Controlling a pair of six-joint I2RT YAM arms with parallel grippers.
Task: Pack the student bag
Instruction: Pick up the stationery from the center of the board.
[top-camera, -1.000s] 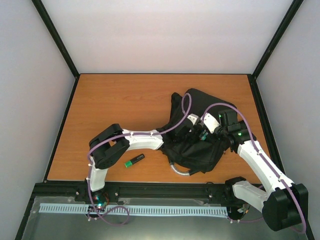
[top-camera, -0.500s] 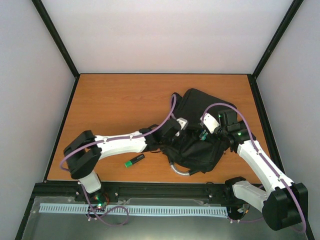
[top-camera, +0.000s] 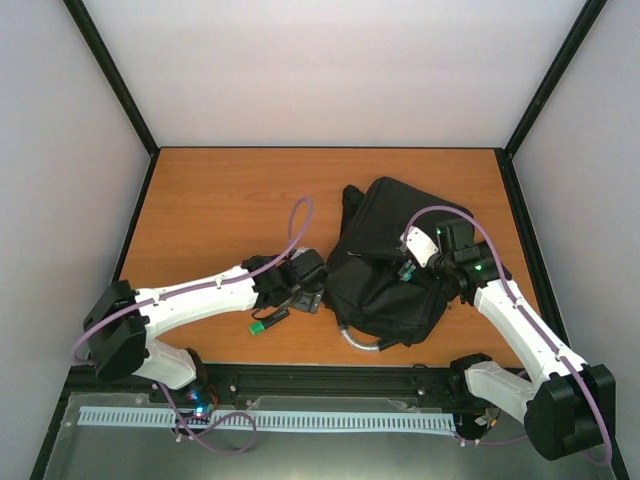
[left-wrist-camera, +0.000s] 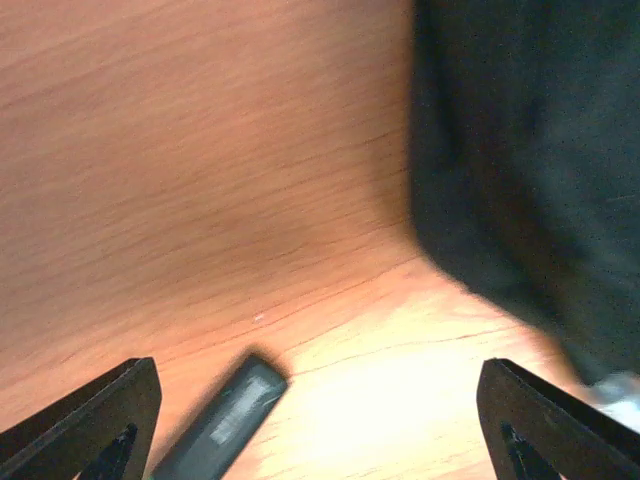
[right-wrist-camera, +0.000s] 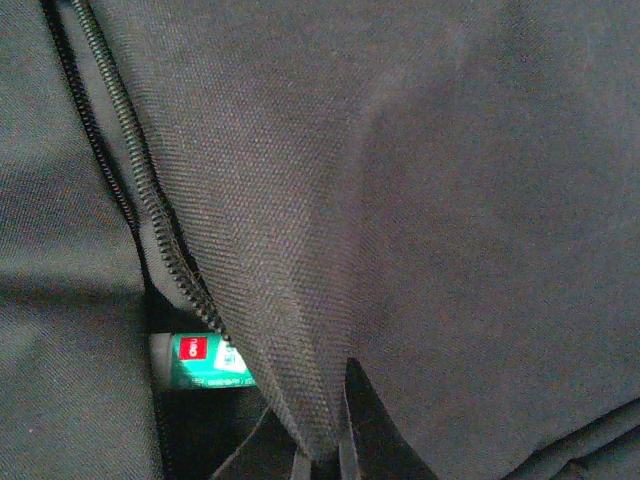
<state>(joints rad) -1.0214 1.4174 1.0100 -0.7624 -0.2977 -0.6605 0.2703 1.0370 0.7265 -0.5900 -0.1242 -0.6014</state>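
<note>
Two arms: both reached from the near edge over the wooden worktop (top-camera: 220, 210).
Marker (top-camera: 268, 321) (left-wrist-camera: 220, 425): dark body with a green cap, flat on the worktop toward 7 o'clock from its middle, apart from the bag.
Left pincer (top-camera: 303, 288) (left-wrist-camera: 315, 400): jaws spread wide with nothing between them, above bare wood just beside the bag's 9 o'clock edge; the marker lay at its 7 o'clock in the top view.
Student bag (top-camera: 390, 270) (left-wrist-camera: 530, 180) (right-wrist-camera: 450, 200): large, black, slumped on the worktop toward 3 o'clock from its middle.
Grey loop handle (top-camera: 360, 342): curled on the wood at the bag's 6 o'clock edge.
Zip (right-wrist-camera: 150, 210): parted, its teeth running along a dark gap.
Green-labelled item (right-wrist-camera: 200, 360): partly showing inside that gap; what it was I could not tell.
Right pincer (top-camera: 405, 268) (right-wrist-camera: 320, 450): on top of the bag, clamped on a pinched fold of black fabric right beside the zip.
</note>
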